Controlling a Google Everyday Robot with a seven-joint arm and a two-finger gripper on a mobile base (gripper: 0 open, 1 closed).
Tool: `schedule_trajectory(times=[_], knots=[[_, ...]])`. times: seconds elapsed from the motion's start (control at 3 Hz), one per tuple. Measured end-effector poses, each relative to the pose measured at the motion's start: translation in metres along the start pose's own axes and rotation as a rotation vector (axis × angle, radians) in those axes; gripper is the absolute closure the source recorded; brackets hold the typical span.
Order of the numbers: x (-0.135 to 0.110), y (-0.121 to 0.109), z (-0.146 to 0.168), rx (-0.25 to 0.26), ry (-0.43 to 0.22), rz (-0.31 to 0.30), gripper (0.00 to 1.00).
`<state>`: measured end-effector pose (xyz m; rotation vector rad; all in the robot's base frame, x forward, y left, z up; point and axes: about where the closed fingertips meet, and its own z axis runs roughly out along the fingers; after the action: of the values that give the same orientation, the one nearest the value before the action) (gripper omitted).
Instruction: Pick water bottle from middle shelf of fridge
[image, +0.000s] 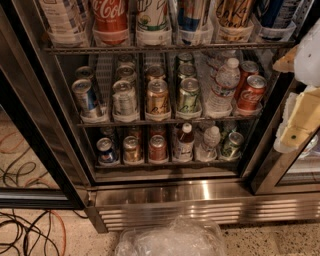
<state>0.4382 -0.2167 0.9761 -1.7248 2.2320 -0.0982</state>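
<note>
The water bottle (221, 86) is clear ribbed plastic with a white cap. It stands upright on the middle shelf (165, 121) of the fridge (200, 197), second slot from the right. A green-silver can (188, 95) is on its left and red cans (251, 91) are on its right. My gripper (299, 117), cream and white, is at the right edge of the camera view, in front of the black door frame. It is to the right of the bottle, apart from it, and holds nothing that I can see.
The top rack holds tall cans, one with a red Coca-Cola label (110, 17). The bottom rack holds small cans, a red-necked bottle (185, 141) and a rounder clear bottle (210, 141). A crumpled clear plastic thing (172, 240) lies below the steel base. Cables (25, 235) lie on the floor at left.
</note>
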Motion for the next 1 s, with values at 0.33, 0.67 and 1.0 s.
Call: schedule_trajectory(times=[0.33,0.67,1.0], knots=[[0.0000,0.0000,0.0000,0.000,0.000,0.000,0.00],[-0.0022,-0.0002,0.0017,0.022,-0.025,0.031,0.00],[-0.0034,0.0041,0.0065,0.060,-0.085,0.111,0.00]])
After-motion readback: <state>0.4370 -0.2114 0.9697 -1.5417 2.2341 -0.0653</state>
